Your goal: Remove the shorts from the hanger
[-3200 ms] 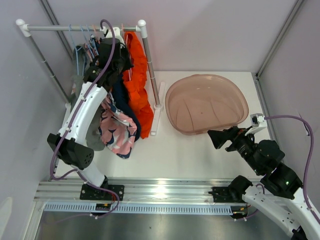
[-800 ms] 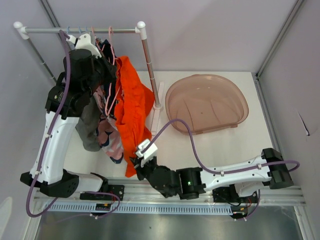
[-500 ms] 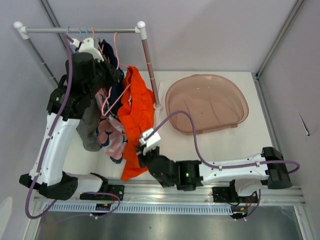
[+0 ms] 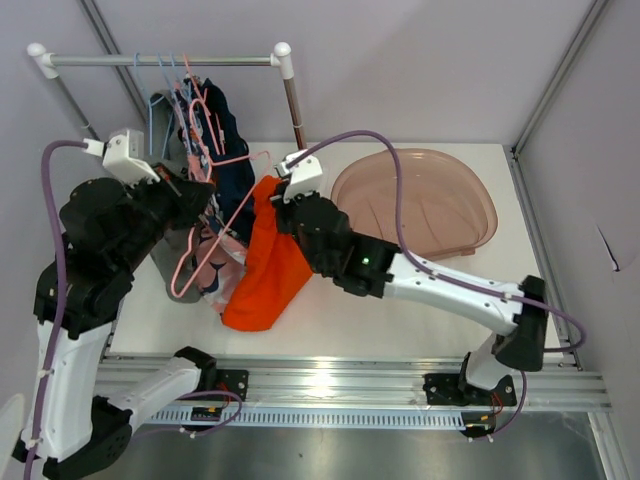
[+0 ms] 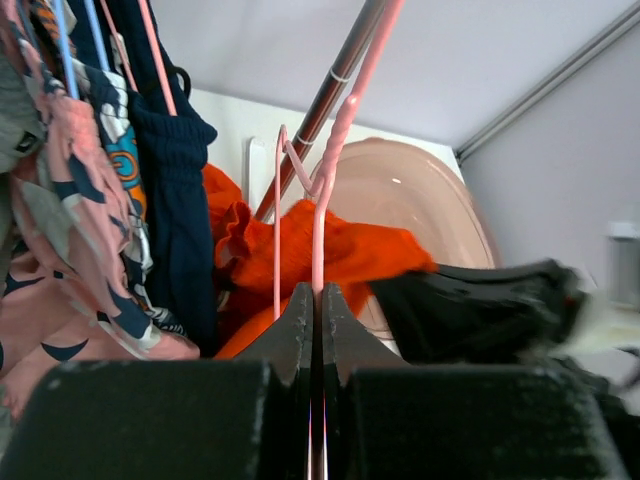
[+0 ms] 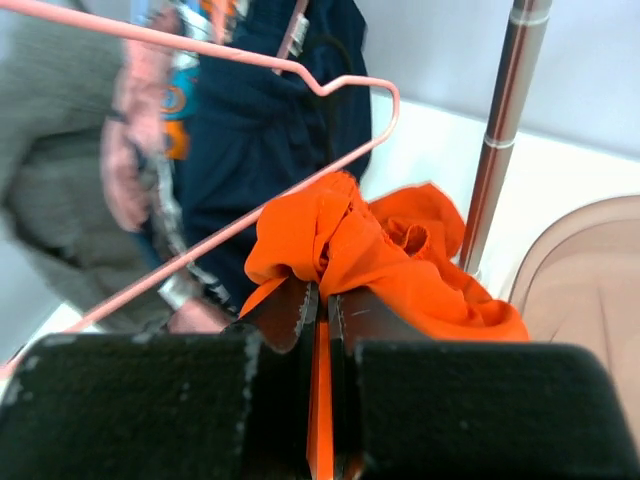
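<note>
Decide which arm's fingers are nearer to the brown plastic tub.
Right. The right fingers grip the orange shorts just left of the tub; the left fingers hold the pink hanger farther left, by the rack.

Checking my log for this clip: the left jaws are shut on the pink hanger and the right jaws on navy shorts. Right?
The colour is wrong: the shorts in the right jaws are orange, as the right wrist view shows. The left jaws are shut on the pink hanger.
</note>
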{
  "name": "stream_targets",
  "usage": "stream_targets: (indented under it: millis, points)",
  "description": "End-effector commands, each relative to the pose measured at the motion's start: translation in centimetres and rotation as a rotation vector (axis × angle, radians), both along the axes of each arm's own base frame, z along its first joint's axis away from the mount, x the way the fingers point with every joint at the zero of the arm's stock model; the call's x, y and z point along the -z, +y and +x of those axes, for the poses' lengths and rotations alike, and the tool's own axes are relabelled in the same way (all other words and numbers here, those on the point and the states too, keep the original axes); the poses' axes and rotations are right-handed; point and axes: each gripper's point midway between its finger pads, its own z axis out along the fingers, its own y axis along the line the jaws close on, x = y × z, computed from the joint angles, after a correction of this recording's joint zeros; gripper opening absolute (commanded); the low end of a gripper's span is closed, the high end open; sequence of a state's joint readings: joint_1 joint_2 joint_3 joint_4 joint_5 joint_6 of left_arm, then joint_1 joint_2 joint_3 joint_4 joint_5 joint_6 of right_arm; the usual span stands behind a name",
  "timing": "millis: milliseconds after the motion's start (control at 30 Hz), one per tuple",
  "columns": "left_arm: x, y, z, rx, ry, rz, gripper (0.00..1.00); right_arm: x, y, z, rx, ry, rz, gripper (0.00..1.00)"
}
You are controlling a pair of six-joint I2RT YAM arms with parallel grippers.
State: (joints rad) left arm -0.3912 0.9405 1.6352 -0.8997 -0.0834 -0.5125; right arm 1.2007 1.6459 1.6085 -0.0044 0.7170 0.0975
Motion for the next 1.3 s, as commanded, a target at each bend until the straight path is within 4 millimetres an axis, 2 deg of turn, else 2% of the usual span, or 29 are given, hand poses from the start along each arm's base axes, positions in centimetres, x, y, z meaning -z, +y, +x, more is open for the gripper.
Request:
stream_targets:
  millis: [0, 67, 100, 133, 167, 233, 267, 300, 333, 367, 400, 467, 500, 567, 633, 700, 733, 833, 900, 1033, 1067, 1133, 1167, 1200, 1267]
  points:
    - [-0.3, 0.9, -0.7, -0.025, -0.011, 0.021, 0.0, -11.4, -6.1, -2.1, 0.023, -0.164, 0.184, 0.0]
    - [-0.4, 0.9, -0.8, -0.026, -0.02, 0.012, 0.0, -15.2, -9.8, -1.3, 0.083, -0.258, 0.185, 0.0]
    - [-0.5, 0.8, -0.9, -0.019, -0.024, 0.006, 0.0, -16.3, -11.1, -0.7, 0.11, -0.28, 0.184, 0.0]
    - [-0.3, 0.7, -0.7, -0.017, -0.019, 0.005, 0.0, -17.0, -13.3, 1.1, 0.169, -0.292, 0.156, 0.0]
    - [-0.3, 0.6, -0.7, -0.015, -0.02, 0.003, 0.0, -19.6, -15.4, 1.4, 0.197, -0.321, 0.195, 0.0]
    - [-0.1, 0.5, -0.7, -0.009, -0.018, 0.002, 0.0, -21.6, -18.0, 2.5, 0.233, -0.358, 0.204, 0.0]
    - [0.0, 0.5, -0.6, -0.01, -0.014, 0.004, 0.0, -23.4, -20.9, 3.5, 0.295, -0.395, 0.224, 0.0]
    - [0.1, 0.5, -0.7, -0.013, -0.014, 0.005, 0.0, -24.2, -22.3, 4.0, 0.325, -0.412, 0.24, 0.0]
    - [0.1, 0.6, -0.7, -0.016, -0.017, 0.008, 0.0, -24.7, -23.0, 4.6, 0.319, -0.428, 0.232, 0.0]
    - [0.1, 0.7, -0.6, -0.02, -0.016, 0.011, 0.0, -26.1, -25.7, 5.4, 0.371, -0.45, 0.267, 0.0]
    - [0.0, 0.9, -0.7, -0.026, -0.021, 0.011, 0.0, -25.4, -25.4, 6.7, 0.352, -0.434, 0.232, 0.0]
    - [-0.1, 1.1, -0.8, -0.032, -0.024, 0.017, 0.0, -25.2, -26.6, 8.4, 0.374, -0.426, 0.225, 0.0]
    - [-0.2, 1.2, -0.9, -0.035, -0.029, 0.017, 0.0, -24.7, -27.2, 9.9, 0.381, -0.419, 0.211, 0.0]
    - [-0.2, 1.3, -0.9, -0.042, -0.032, 0.021, 0.0, -23.8, -27.7, 11.6, 0.393, -0.406, 0.191, 0.0]
    - [-0.1, 1.5, -0.9, -0.05, -0.029, 0.027, 0.0, -22.1, -28.2, 13.8, 0.402, -0.377, 0.161, 0.0]
    - [0.1, 1.5, -0.8, -0.053, -0.025, 0.031, 0.0, -20.8, -28.2, 14.9, 0.392, -0.362, 0.149, 0.0]
    - [0.2, 1.6, -0.7, -0.056, -0.024, 0.032, 0.0, -19.2, -28.4, 15.9, 0.395, -0.337, 0.139, 0.0]
    - [0.4, 1.6, -0.6, -0.057, -0.022, 0.035, 0.0, -17.2, -28.8, 17.0, 0.404, -0.307, 0.111, 0.0]
    - [0.5, 1.5, -0.4, -0.057, -0.02, 0.038, 0.0, -16.5, -29.3, 16.9, 0.419, -0.303, 0.108, 0.0]
    - [0.9, 1.4, -0.1, -0.058, -0.017, 0.039, 0.0, -12.9, -30.2, 16.1, 0.433, -0.271, 0.139, 0.0]
    - [1.2, 1.3, 0.1, -0.055, -0.012, 0.042, 0.0, -10.2, -30.3, 15.9, 0.433, -0.233, 0.123, 0.0]
    - [1.2, 1.1, 0.3, -0.05, -0.011, 0.045, 0.0, -7.8, -30.5, 15.6, 0.445, -0.195, 0.127, 0.0]
    - [1.1, 1.0, 0.4, -0.049, -0.011, 0.048, 0.0, -4.2, -30.8, 15.8, 0.466, -0.131, 0.112, 0.0]
    - [1.1, 1.0, 0.6, -0.051, -0.012, 0.055, 0.0, -3.6, -31.1, 15.1, 0.471, -0.125, 0.135, 0.0]
    - [0.8, 1.0, 1.1, -0.055, -0.016, 0.063, 0.0, -0.4, -31.2, 14.5, 0.48, -0.065, 0.139, 0.0]
